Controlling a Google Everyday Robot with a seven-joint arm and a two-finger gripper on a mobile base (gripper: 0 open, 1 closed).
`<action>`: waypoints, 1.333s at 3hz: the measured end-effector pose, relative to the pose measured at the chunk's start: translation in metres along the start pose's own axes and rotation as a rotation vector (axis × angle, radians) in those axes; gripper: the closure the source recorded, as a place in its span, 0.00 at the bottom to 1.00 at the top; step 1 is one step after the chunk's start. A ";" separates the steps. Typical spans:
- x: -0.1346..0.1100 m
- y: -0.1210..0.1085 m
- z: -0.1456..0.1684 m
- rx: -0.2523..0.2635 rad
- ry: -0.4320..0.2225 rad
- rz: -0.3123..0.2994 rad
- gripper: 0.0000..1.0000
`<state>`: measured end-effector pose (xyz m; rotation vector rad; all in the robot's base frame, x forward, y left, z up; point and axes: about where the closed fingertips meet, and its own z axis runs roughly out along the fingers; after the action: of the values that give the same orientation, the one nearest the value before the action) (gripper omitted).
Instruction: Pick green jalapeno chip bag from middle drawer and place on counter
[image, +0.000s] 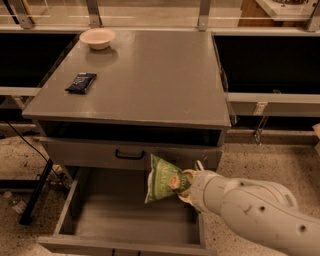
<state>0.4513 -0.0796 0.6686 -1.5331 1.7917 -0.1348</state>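
Observation:
The green jalapeno chip bag (164, 180) hangs in the air above the right part of the open middle drawer (125, 222), just below the closed drawer front above it. My gripper (187, 186) is shut on the bag's right edge, at the end of my white arm that comes in from the lower right. The fingers are mostly in view. The drawer's grey floor is bare. The counter (150, 75) is the large grey cabinet top above the drawers.
A dark flat packet (81, 82) lies on the counter's left side and a pale bowl (97, 37) stands at its back left. The closed drawer front has a black bar handle (129, 155). A black stand leg and cables lie on the floor at left.

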 end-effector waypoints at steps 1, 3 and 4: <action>-0.003 -0.022 -0.033 0.068 0.026 -0.024 1.00; -0.013 -0.051 -0.074 0.192 0.038 -0.045 1.00; -0.013 -0.060 -0.082 0.226 0.040 -0.042 1.00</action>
<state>0.4500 -0.1159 0.7646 -1.4153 1.7113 -0.3779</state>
